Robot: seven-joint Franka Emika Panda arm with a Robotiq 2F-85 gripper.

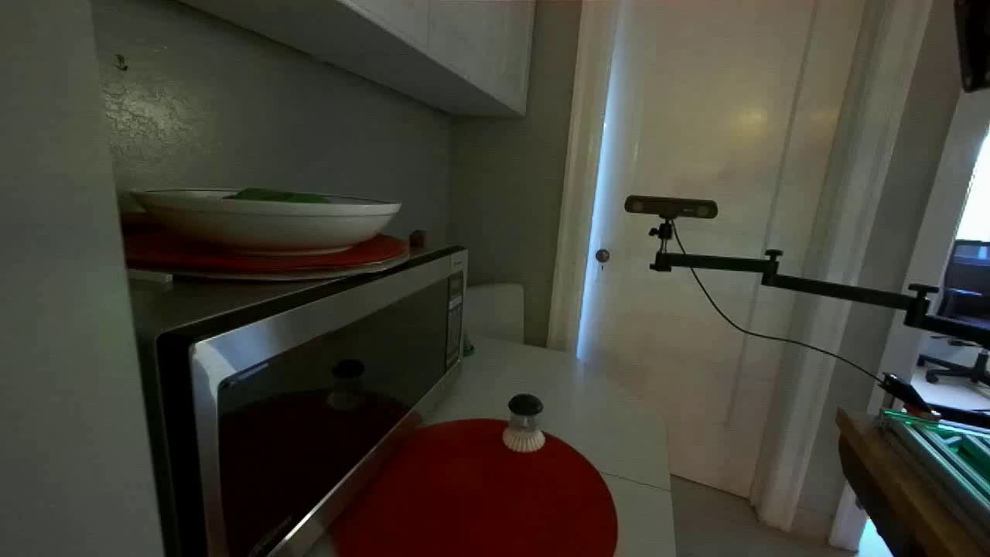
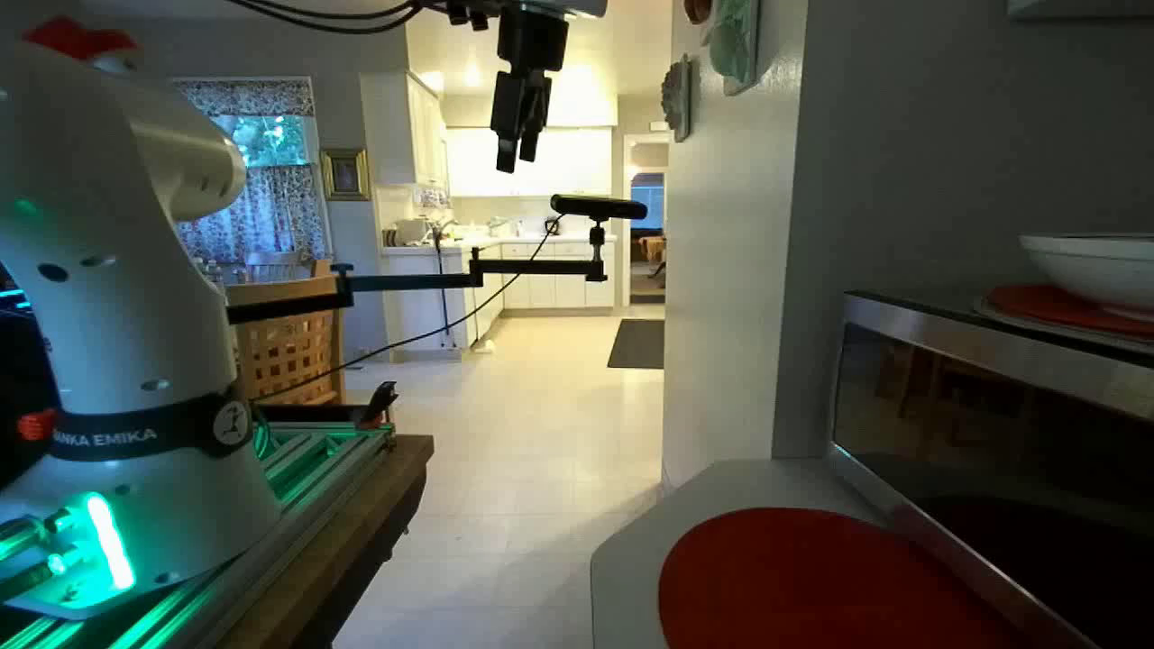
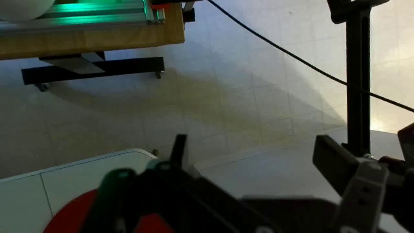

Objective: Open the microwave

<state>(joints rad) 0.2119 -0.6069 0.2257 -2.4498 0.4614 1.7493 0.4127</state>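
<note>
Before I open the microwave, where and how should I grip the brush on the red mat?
Probably its black knob on top, coming from above: the brush stands upright on its bristles, and the microwave rises to one side.

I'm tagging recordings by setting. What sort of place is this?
Probably a home, in or beside its kitchen: there are a microwave, white cabinets in the background, and patterned window curtains.

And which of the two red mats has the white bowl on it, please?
The upper red mat, on top of the microwave, beneath the white bowl. The lower red mat lies on the white tabletop, with no bowl visible on it.
</note>
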